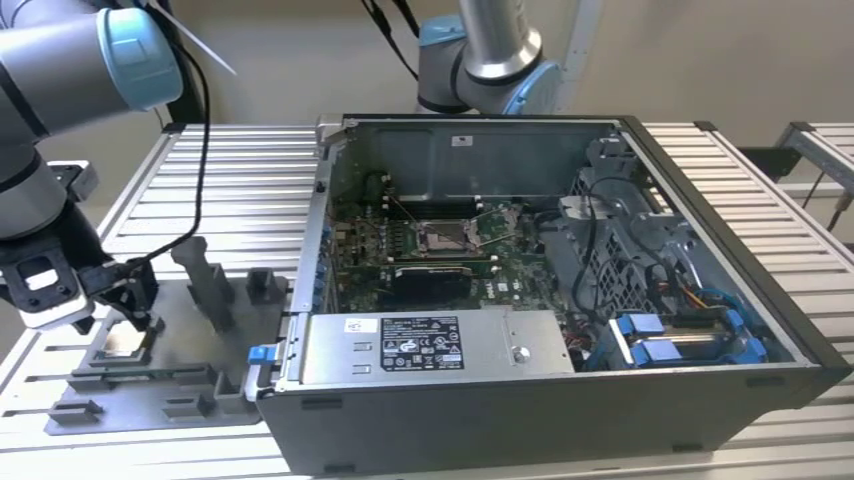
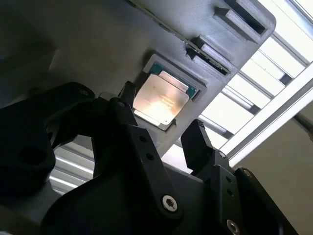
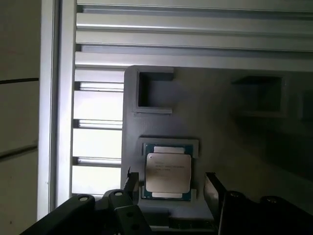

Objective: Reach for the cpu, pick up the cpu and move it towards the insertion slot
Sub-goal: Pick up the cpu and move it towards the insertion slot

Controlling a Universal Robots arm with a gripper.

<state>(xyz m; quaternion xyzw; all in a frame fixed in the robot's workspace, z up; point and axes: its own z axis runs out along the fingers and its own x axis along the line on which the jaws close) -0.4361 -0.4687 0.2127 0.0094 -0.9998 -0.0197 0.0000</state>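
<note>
Grey fixture plate [image 3: 244, 147] cradles the cpu [image 3: 168, 170]; tool [image 3: 171, 186] straddles it, fingers [image 3: 213, 190] spread, upright blocks [image 1: 211, 280] beside.

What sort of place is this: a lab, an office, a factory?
Probably a robotics lab bench for computer assembly: a ribbed aluminium table carries an open dark desktop computer case, and a grey robot arm holds its black gripper open over a small silvery square cpu in a grey plastic fixture plate.

The cpu [image 3: 167, 171] sits in a recess of the fixture plate [image 1: 160, 405]. The gripper [image 1: 127, 318] hangs over the plate, fingers [image 2: 198, 144] either side of the cpu. At the exterior view's right of the plate stands the computer case [image 1: 534, 420], insertion slot [image 1: 443, 237] inside.
</note>
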